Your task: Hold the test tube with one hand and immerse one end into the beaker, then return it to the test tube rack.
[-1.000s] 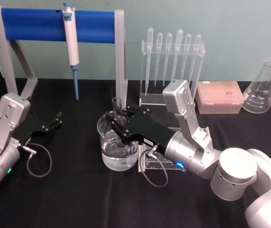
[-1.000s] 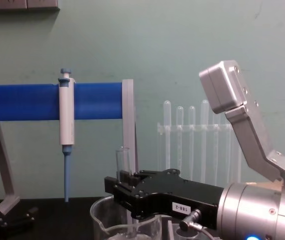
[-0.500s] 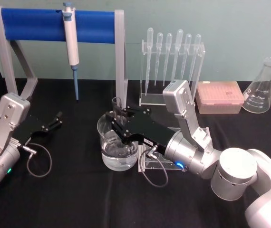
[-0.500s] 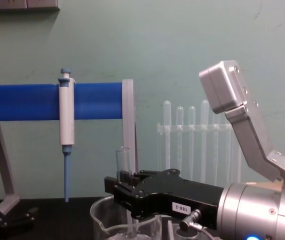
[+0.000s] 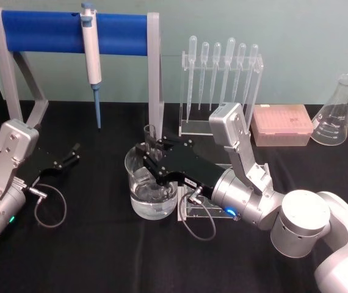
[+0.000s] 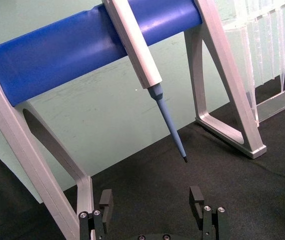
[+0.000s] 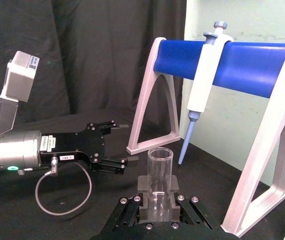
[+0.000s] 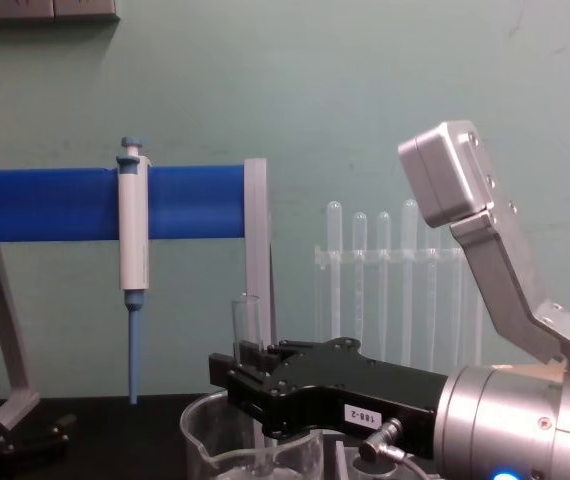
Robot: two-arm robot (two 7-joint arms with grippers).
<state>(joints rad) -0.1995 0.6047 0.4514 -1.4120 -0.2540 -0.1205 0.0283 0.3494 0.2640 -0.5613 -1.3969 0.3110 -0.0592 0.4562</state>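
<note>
One test tube (image 7: 160, 176), upright, pinched in right gripper (image 5: 154, 151), lower end inside beaker (image 5: 138, 201): dip apparently in hand, straight lift out due next; left gripper (image 6: 152, 198) parked at left, fingers apart.

R gripper (image 8: 248, 362) grips test tube (image 8: 246, 320) upright in beaker (image 8: 197, 425).

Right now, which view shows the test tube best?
Right wrist view: the test tube stands large and upright in the right pincer. Head view shows its rim above the beaker; chest view, a sliver above the pincer.
</note>
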